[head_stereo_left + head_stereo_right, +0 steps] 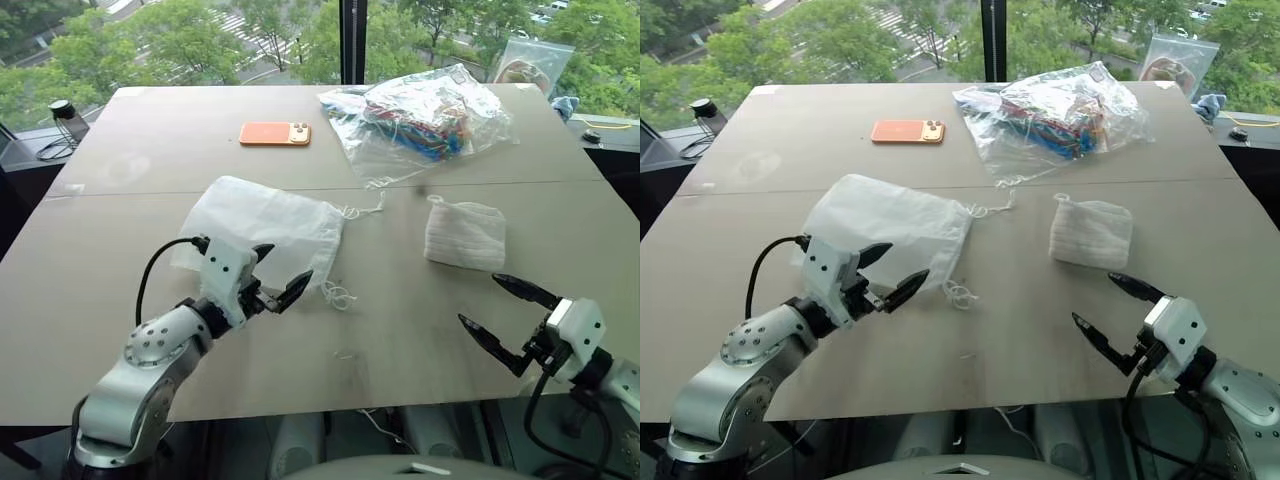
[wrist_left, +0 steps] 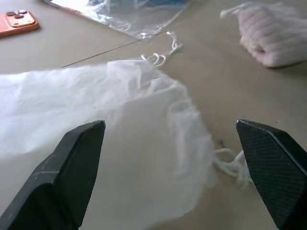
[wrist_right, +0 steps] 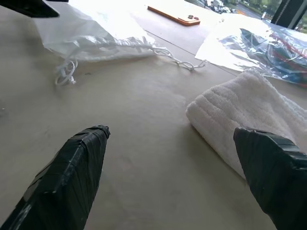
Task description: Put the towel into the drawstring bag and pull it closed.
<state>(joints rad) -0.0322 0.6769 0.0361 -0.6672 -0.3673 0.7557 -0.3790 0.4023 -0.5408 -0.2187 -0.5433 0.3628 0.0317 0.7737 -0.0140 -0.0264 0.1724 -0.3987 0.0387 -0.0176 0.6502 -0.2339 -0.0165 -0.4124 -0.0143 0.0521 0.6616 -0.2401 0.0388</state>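
Note:
The drawstring bag (image 1: 265,222) lies flat on the table left of centre, its mouth and thin white cords (image 1: 338,294) toward the right. The towel (image 1: 465,235), a small folded ribbed white cloth, rests to the bag's right, apart from it. My left gripper (image 1: 281,272) hovers open over the bag's near edge, nothing between its fingers. My right gripper (image 1: 508,312) stands open near the table's front right edge, just in front of the towel. The right wrist view has the towel (image 3: 249,120) close ahead and the bag (image 3: 91,28) farther off.
A clear plastic bag of colourful items (image 1: 425,115) lies at the back right. An orange phone (image 1: 275,133) rests at the back centre. A dark small object (image 1: 68,120) stands off the table's far left corner. The table's front edge (image 1: 330,405) runs just below my right gripper.

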